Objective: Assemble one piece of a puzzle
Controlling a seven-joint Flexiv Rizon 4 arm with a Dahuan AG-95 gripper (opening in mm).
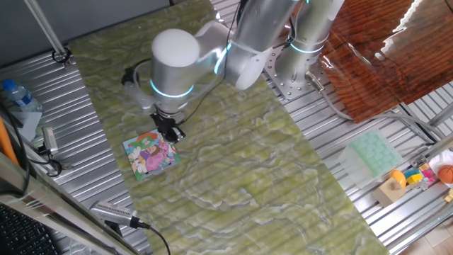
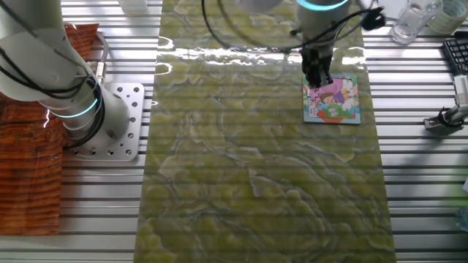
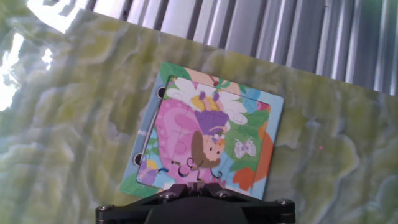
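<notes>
The puzzle (image 1: 150,154) is a small square board with a teal border and a pink cartoon picture, lying on the green marbled mat; it also shows in the other fixed view (image 2: 333,100) and the hand view (image 3: 211,130). Its left side shows white flowers. My gripper (image 1: 172,134) stands just above the board's upper right corner, also seen in the other fixed view (image 2: 318,80) and hand view (image 3: 198,182). The jaws are almost together on a thin pale sliver, the piece (image 3: 196,185), mostly hidden.
A pale green tray (image 1: 373,152) and coloured toys (image 1: 417,177) lie at the right on the metal table. A water bottle (image 1: 18,95) and a hand tool (image 1: 113,211) lie at the left. The arm's base (image 2: 110,120) stands beside the mat.
</notes>
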